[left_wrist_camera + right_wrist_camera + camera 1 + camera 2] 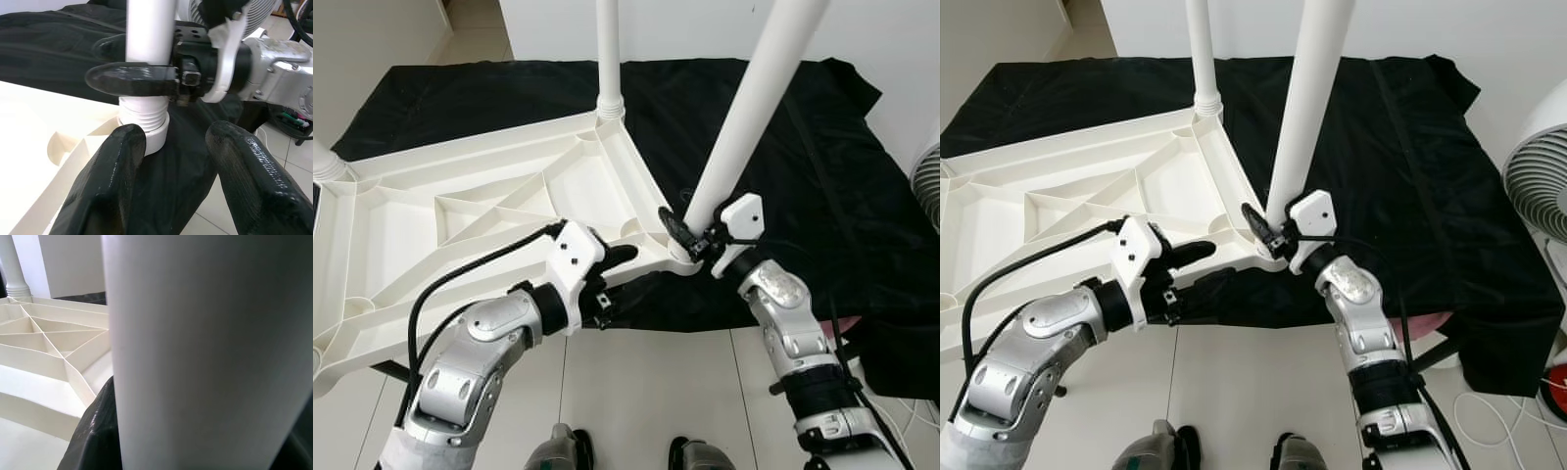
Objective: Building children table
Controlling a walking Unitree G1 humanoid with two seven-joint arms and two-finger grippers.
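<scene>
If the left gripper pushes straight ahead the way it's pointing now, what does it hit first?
Probably the threaded base of the near table leg, with the right gripper clamped on the leg just above. The left gripper is open, aimed at that corner socket; depth is uncertain.

The table top (460, 211) lies upside down on the cloth (783, 147), in front of me and to my left. One table leg (609, 59) stands up at its far corner. Another table leg (749, 108) stands tilted in the near corner, right in front of me. My right gripper (690, 238) is closed around the bottom of that near leg. My left gripper (607, 269) is just left of it, beside the near edge of the table top, with its fingers (107, 181) spread apart. A fan (1540, 176) stands on the floor, off to my right.
</scene>
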